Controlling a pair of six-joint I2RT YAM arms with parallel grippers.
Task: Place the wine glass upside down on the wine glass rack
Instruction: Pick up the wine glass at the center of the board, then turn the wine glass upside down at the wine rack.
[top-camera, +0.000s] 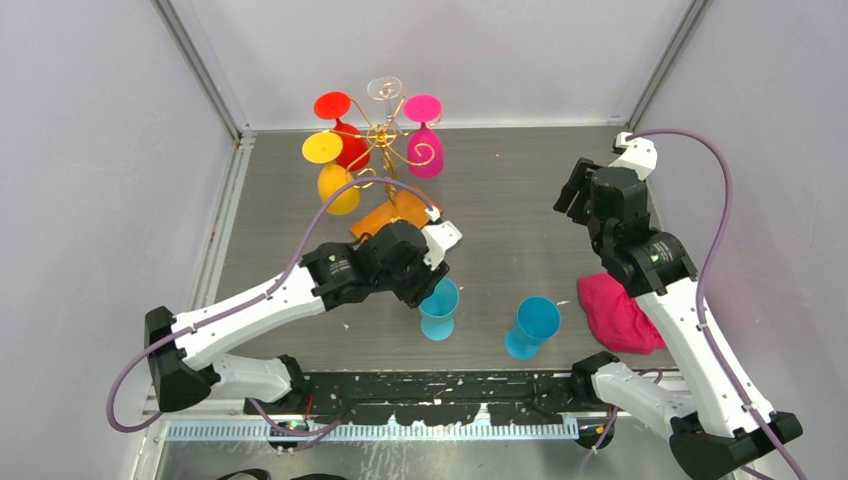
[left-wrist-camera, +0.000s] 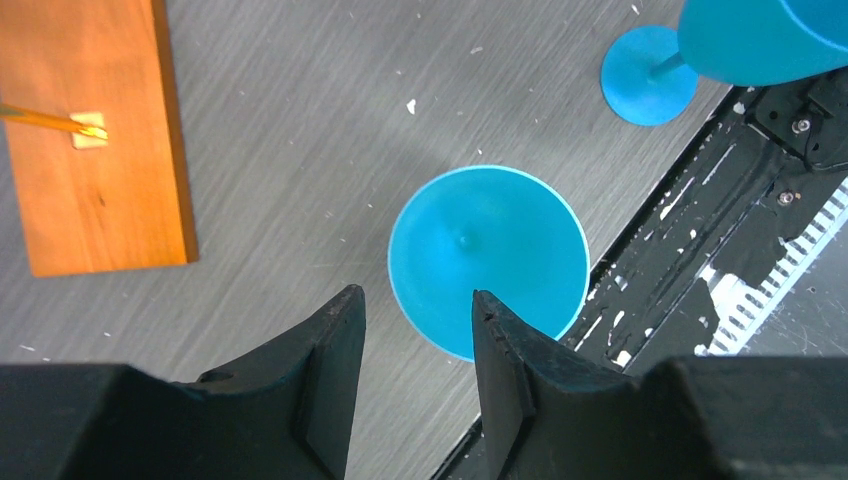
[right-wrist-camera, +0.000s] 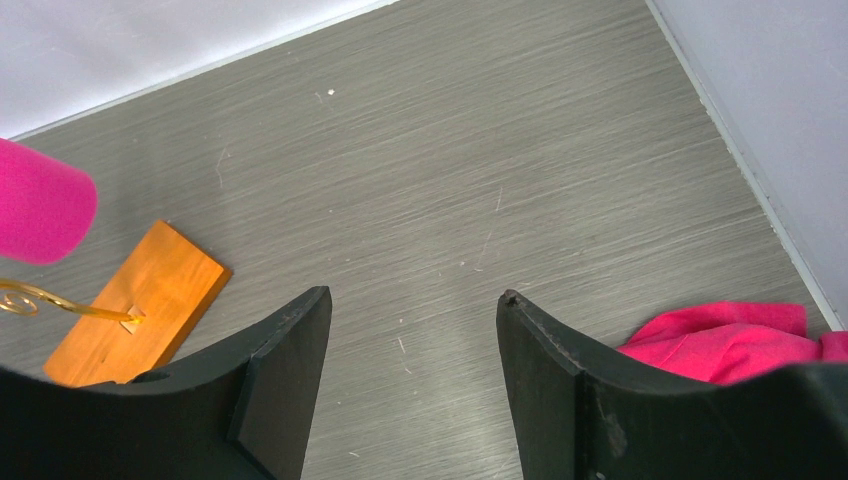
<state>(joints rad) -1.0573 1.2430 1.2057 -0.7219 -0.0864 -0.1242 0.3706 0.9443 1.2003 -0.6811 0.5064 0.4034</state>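
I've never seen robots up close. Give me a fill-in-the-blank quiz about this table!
The wine glass below the left claw is ___.
The crumpled cloth is ___.
The red glass hangs on the wine glass rack upside ___.
The right claw holds ___.
Missing words: blue; pink; down; nothing.

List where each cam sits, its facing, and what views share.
Top external: above and behind, looking down on the table; left arm and right arm show, rack at the back just left of centre, cloth right.
Left wrist: on the left arm, looking down past the open left gripper at a blue glass.
Right wrist: on the right arm, tilted down across the table past the open right gripper toward the rack's base.
Shared: base in all three; blue glass in top and left wrist; cloth in top and right wrist.
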